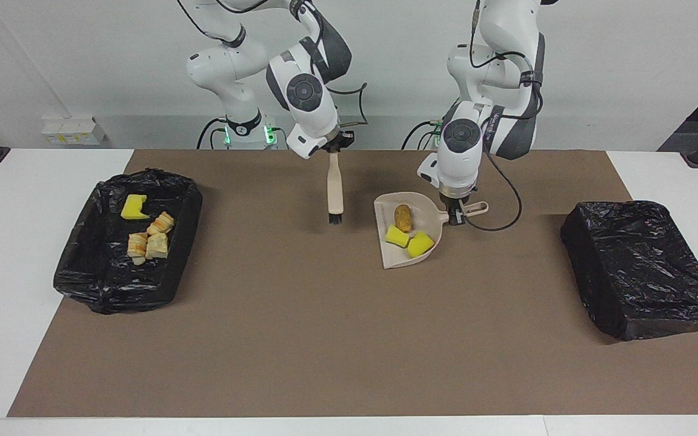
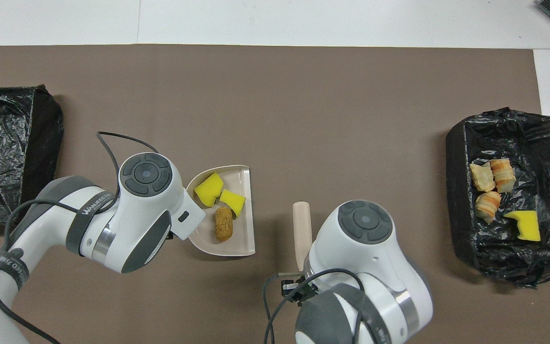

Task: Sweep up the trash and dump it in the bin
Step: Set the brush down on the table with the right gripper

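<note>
Your items: brush [image 1: 335,192], clenched in the right hand [image 1: 333,149], hangs over the counter [image 1: 300,339] beside the dustpan [image 1: 392,251], long axis nearer level, bristles down. Left hand [image 1: 457,215] grips the dustpan handle [image 1: 475,209]. In the pan: two yellow sponge chunks [image 1: 408,240], one brown nugget [image 1: 403,218], long axis running toward the robots.

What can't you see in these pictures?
- Inside of the covered bin at the left arm's end: black bag hides it, both views; overhead, the edge crops it.
- Dustpan handle, overhead: left arm covers it.
- Right gripper on the brush, overhead: its arm covers it.
</note>
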